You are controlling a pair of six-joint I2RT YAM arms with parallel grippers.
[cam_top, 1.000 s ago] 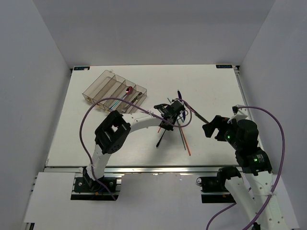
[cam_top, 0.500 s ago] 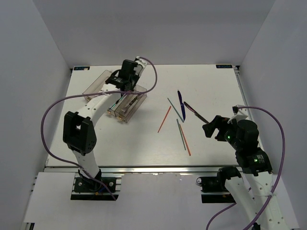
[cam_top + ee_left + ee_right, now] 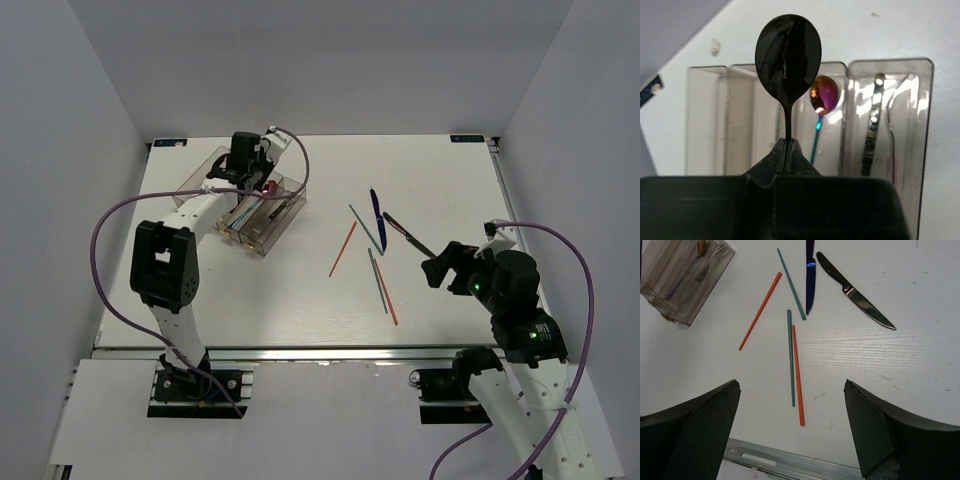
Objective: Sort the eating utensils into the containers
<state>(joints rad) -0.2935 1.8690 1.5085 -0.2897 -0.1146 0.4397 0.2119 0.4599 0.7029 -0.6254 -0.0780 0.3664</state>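
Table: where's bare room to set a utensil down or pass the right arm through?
Free: the wide table stretch between the tray and the slanted orange chopstick, and the far right corner beyond the blue knife. Crowded: centre-right, where the other chopsticks and dark knife lie.

Top view: high above, whole worktop [image 3: 300, 300], tray [image 3: 195, 185] far left. Left wrist view looks close down into the tray [image 3: 705, 120]; right wrist view, farther off, shares its corner.

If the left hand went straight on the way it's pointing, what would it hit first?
Probably the tray: the dark spoon in the left hand would land first, near the compartment beside the pink spoon; depth unclear.
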